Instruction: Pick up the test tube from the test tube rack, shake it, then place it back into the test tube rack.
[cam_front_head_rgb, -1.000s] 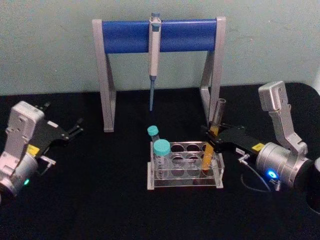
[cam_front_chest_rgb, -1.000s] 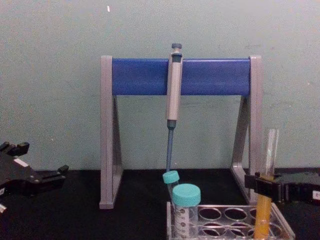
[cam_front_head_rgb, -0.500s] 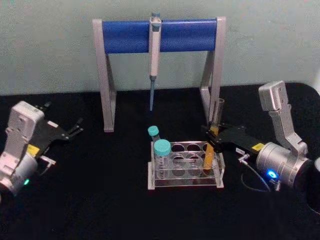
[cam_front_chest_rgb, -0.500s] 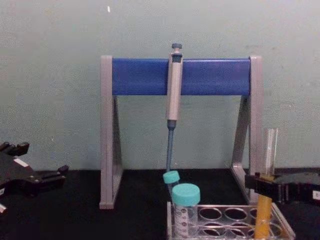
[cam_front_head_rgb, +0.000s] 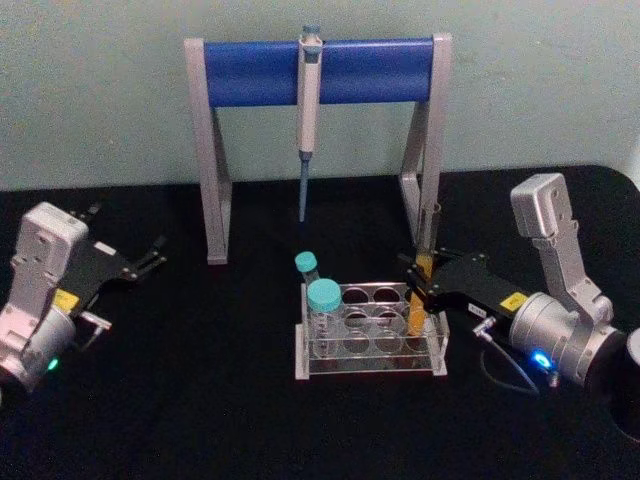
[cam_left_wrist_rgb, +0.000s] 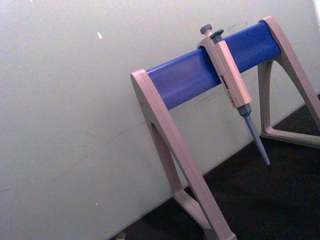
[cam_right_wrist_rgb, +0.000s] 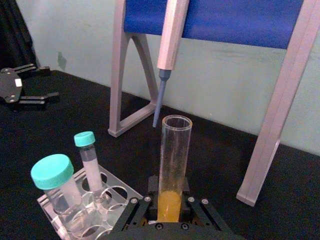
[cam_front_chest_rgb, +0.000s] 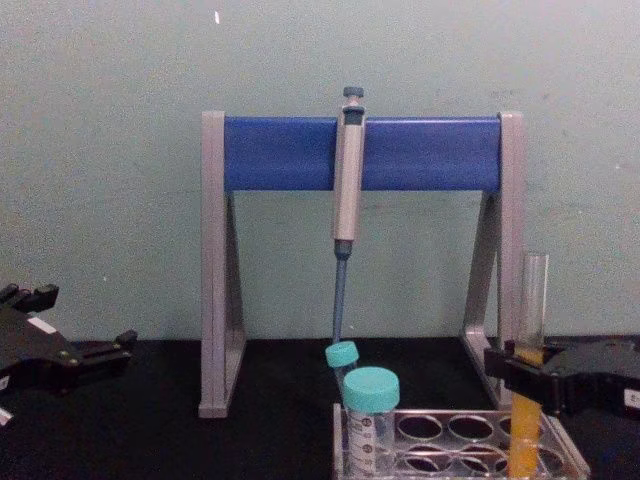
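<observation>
The right gripper (cam_front_head_rgb: 418, 283) clamps the test tube (cam_right_wrist_rgb: 172, 155), upright in a right-end hole of the test tube rack (cam_front_head_rgb: 370, 345), foot apparently seated; the lift should run straight up to clear the hole, while the left gripper (cam_right_wrist_rgb: 50, 82) idles, jaws spread, well left of the rack.

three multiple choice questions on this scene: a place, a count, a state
1. Where does the tube stand in the rack? A left end B right end C middle
2. How many teal-capped tubes? A one B two C four
3. The right end effector is: A shut on the tube B open above the rack C on the table
1 B, orange base in the rightmost column. 2 B, both at its left end. 3 A, it clamps the glass; left end effector parked open, far left.
</observation>
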